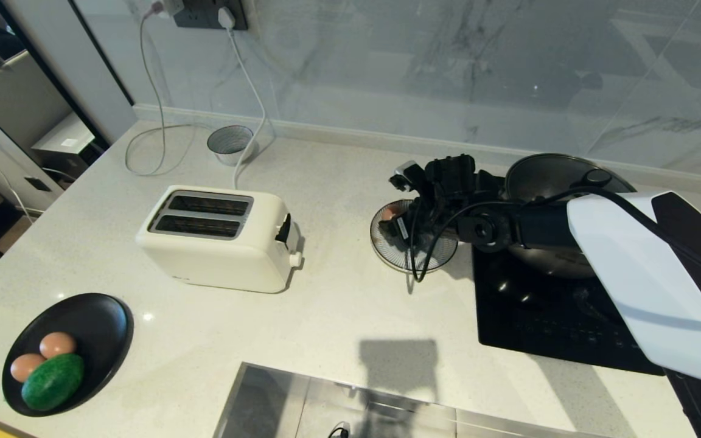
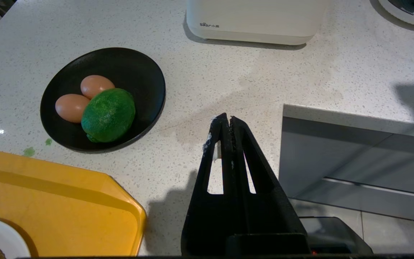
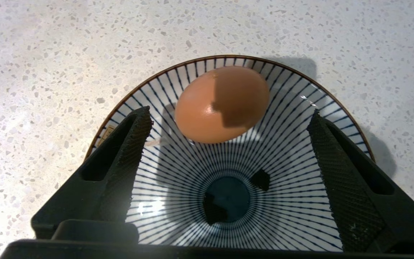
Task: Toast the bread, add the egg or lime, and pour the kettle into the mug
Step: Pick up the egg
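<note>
Black plate: at the left on the tabletop, holding two eggs and the lime, all touching.
Left gripper: low over the tabletop near the black plate, fingers pressed together, holding nothing.
Toaster: white, in the middle, both slots look dark.
Striped bowl: right of the toaster, beside the black stove.
Egg: lies inside the striped bowl, on its sloped side.
Right gripper: right above the bowl, fingers spread wide, not touching the egg.
Pan: on the stove, far right.
</note>
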`<state>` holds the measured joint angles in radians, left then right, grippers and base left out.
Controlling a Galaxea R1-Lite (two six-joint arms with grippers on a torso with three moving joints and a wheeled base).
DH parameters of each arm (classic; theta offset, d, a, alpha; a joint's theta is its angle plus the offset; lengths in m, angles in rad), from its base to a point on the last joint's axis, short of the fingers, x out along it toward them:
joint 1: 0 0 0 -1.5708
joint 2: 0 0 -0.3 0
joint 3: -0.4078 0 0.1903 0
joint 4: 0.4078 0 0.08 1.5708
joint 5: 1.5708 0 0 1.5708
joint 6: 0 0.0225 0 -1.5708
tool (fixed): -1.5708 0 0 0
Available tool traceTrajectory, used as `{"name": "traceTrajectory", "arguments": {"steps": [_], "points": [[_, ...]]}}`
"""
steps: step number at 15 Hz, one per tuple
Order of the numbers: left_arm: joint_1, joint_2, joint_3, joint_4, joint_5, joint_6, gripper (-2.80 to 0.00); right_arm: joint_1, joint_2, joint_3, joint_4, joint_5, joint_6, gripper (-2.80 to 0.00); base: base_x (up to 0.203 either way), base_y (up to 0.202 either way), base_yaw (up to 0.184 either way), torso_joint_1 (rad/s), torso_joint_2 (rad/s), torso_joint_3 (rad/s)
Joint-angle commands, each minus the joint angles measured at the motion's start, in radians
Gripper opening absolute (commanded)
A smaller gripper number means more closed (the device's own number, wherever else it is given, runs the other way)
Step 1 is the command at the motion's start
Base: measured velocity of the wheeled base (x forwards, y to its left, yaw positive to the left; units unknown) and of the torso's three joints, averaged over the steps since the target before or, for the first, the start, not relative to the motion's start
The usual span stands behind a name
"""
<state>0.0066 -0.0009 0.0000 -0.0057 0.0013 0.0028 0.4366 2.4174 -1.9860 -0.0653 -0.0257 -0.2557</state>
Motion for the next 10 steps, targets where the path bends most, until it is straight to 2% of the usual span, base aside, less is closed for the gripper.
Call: {"name": "traceTrajectory", "arguments": {"steps": [1,10], "points": [[0.001,-0.001,0.000,0.000,0.000,0.000,-2.80,0.001,0.013,-0.005,-0.008,0.000,-0.002,0.00,0.000,0.000,0.000,0.000,0.00,0.000],[0.001,-0.001,0.000,0.000,0.000,0.000,-2.80,0.001,0.043,-0.004,-0.044,-0.002,-0.002,0.00,0.000,0.000,0.000,0.000,0.00,0.000]]}}
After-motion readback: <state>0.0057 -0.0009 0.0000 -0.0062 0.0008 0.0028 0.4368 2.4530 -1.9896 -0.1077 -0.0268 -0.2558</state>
